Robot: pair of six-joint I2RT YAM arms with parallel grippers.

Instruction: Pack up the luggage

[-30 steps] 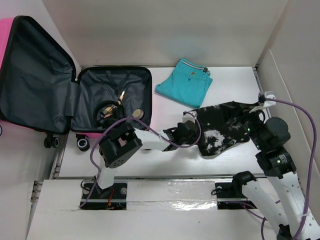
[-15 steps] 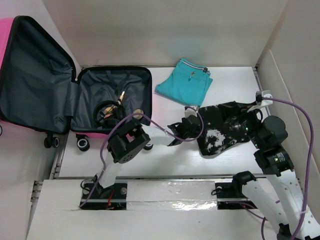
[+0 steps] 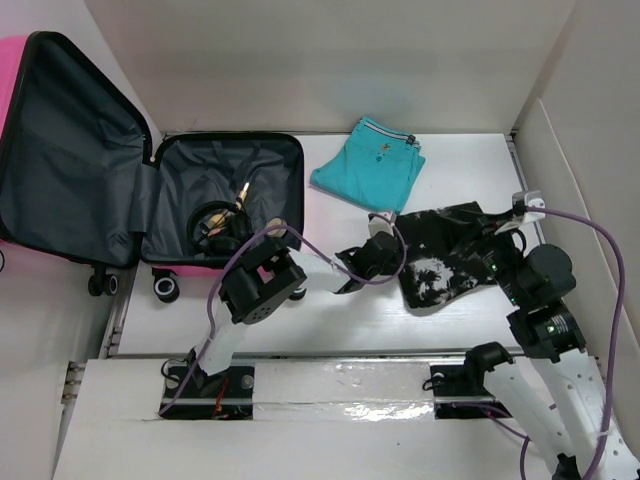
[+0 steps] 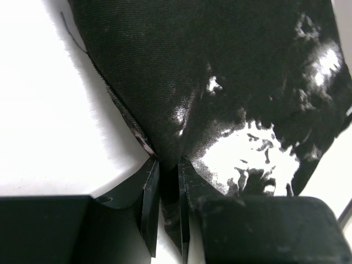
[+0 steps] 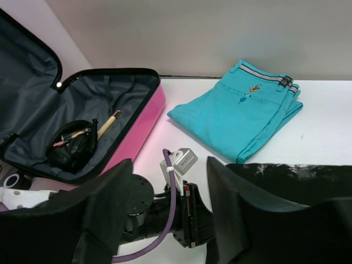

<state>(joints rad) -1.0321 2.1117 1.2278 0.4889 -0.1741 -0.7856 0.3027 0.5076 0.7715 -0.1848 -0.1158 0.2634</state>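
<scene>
Though unclear overhead, wrist view shows left hand (image 4: 168, 166) pinching cloth (image 4: 220, 71).

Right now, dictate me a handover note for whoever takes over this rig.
Left gripper: shut on an edge of the black patterned garment, which lies on the table right of centre.
Right gripper: open at the garment's right end, gripping nothing.
Luggage: open at the left, with headphones and a stick-like item inside.
Left to do: the garment and the folded teal trousers are not yet packed, and the lid is not yet closed.
</scene>
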